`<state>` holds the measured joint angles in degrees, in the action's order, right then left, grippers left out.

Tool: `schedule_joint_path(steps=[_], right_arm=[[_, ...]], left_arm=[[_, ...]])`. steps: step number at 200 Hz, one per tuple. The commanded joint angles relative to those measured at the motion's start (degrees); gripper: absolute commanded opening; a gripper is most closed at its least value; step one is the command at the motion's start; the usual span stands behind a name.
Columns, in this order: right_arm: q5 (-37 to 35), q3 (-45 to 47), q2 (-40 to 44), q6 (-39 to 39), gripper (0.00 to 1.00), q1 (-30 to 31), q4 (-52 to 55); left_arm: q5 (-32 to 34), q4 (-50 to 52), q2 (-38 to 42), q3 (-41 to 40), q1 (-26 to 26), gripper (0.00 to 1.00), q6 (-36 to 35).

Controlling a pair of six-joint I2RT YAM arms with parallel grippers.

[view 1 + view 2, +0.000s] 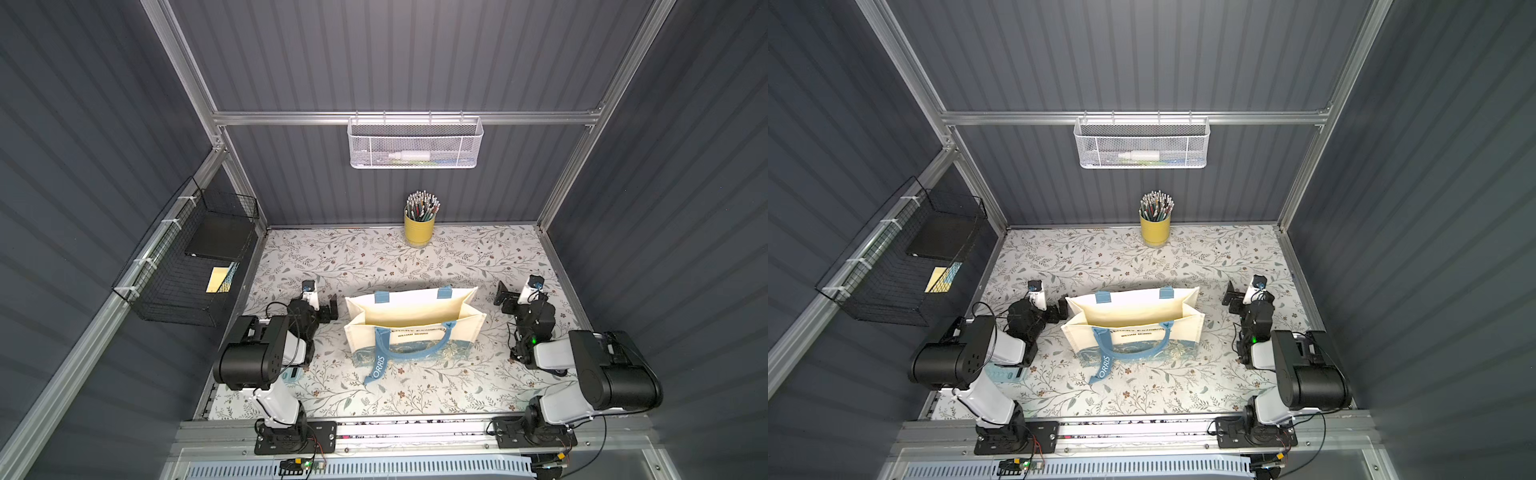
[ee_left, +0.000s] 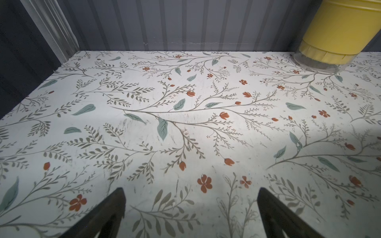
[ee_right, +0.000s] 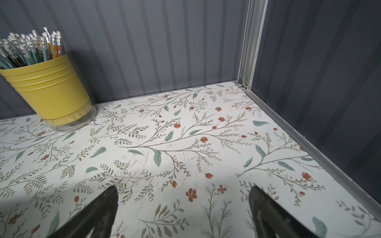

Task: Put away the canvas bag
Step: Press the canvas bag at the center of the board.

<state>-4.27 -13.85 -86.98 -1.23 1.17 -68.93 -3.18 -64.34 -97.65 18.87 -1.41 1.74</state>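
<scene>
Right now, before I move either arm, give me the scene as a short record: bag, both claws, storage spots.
Canvas bag: upright on the table, mouth open, near handle flopped over its front
Left claw: open, empty, beside one end of the bag
Right claw: open, empty, off the bag's other end
Black wire basket: on the left wall, partly filled
White mesh basket: hung on the back rail
Yellow cup: full of pencils, at the back wall

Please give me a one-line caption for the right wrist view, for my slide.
Open right tool above the floral tabletop; a yellow pot of pencils stands near the grey back wall.
</scene>
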Motion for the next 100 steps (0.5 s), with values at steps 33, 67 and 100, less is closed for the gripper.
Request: schedule_joint_path(steps=[33, 67, 100], right_arm=[[0.28, -0.43, 0.06, 0.47, 0.99, 0.08, -0.19], [0.05, -0.56, 0.12, 0.27, 0.99, 0.15, 0.19], [0.05, -0.57, 0.12, 0.18, 0.99, 0.07, 0.2]], left_arm=[[0.45, 0.62, 0.32, 0.48, 0.27, 1.0, 0.39], [0.53, 0.53, 0.27, 0.37, 0.27, 1.0, 0.38], [0.49, 0.77, 0.27, 0.47, 0.27, 1.0, 0.37]])
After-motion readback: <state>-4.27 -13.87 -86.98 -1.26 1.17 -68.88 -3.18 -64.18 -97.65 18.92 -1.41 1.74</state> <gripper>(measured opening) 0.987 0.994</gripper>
